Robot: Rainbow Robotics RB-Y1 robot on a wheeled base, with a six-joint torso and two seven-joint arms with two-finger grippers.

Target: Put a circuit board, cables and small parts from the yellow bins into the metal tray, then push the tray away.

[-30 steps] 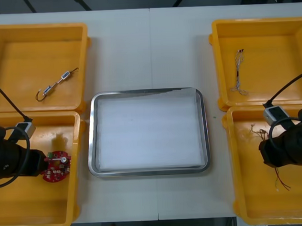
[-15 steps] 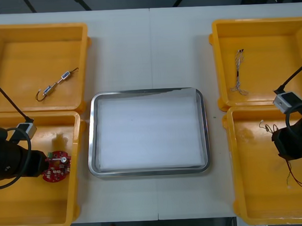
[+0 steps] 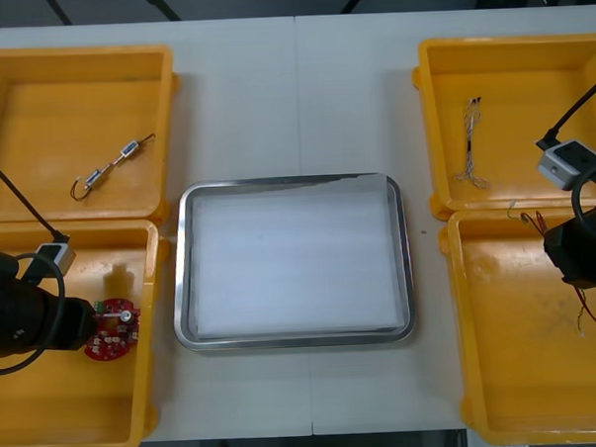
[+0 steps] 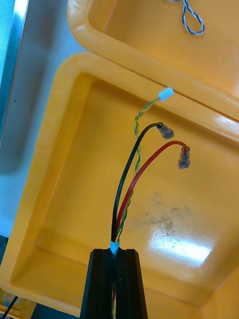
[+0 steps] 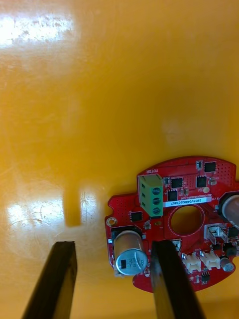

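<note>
Black, red and yellow cables (image 4: 130, 174) are pinched tight in the right gripper's (image 4: 115, 252) narrow jaws; the round red circuit board's (image 5: 199, 192) edge is bracketed by the left gripper's (image 5: 113, 246) wide-spread jaws.

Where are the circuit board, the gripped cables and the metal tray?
circuit board (image 3: 113, 338): front view, its red face.
cables (image 4: 115, 244): right wrist view, the white sleeve end.
metal tray (image 3: 295, 263): front view, its white inside.

- Four yellow bins (image 3: 36, 106) (image 3: 39, 413) (image 3: 529, 85) (image 3: 512, 372) stood on the tabletop (image 3: 292, 85).
- One metal tray (image 3: 295, 263).
- One red circuit board (image 3: 112, 331).
- Two cables lay there: a twisted blue and white cable (image 3: 470, 142), a red, black and yellow cable (image 4: 122, 209).
- One small metal part (image 3: 112, 164).
</note>
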